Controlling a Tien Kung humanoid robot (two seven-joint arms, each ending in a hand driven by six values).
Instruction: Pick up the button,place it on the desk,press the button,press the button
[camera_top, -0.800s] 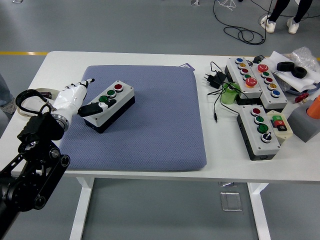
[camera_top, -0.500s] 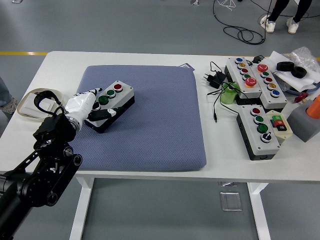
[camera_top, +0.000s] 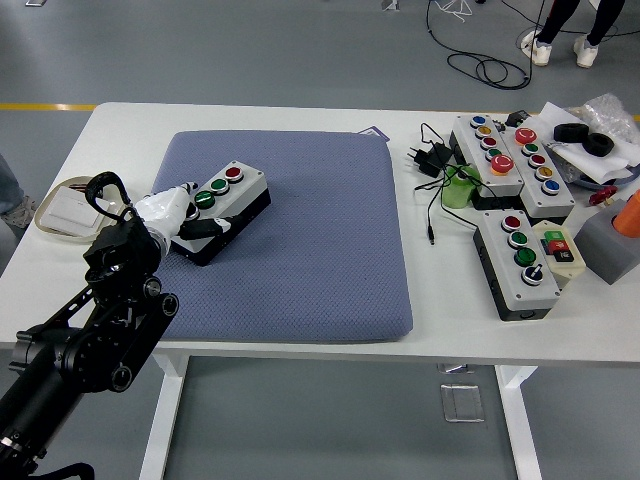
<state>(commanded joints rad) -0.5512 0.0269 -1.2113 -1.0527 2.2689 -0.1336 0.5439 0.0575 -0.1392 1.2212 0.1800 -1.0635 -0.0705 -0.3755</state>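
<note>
Reaching in from the lower left, the black left arm (camera_top: 95, 330) ends in a white left hand (camera_top: 172, 212) whose fingers close around the near-left end of the button box (camera_top: 220, 211), with a dark thumb (camera_top: 205, 226) laid along its front side. This grey-topped, black-sided box sits on the left part of the blue-grey pad (camera_top: 295, 235), its long axis running diagonally from near left to far right; a red button (camera_top: 234, 173) marks the far-right end, with green ones next along toward the hand. Compared with the earlier frames, the arm has come down over the tabletop's (camera_top: 420, 325) near-left edge, the hand has gone from lying over the box's left end with fingers extended to wrapping it, and the box looks shifted slightly, its heading much the same. Behind the arm a shallow tan tray (camera_top: 62, 208) lies on the tabletop's left margin. Right of the pad are a black plug with cable (camera_top: 428, 160), a long multi-button panel (camera_top: 508, 160) and, nearer, a second button box (camera_top: 520, 262). The right arm does not show.
</note>
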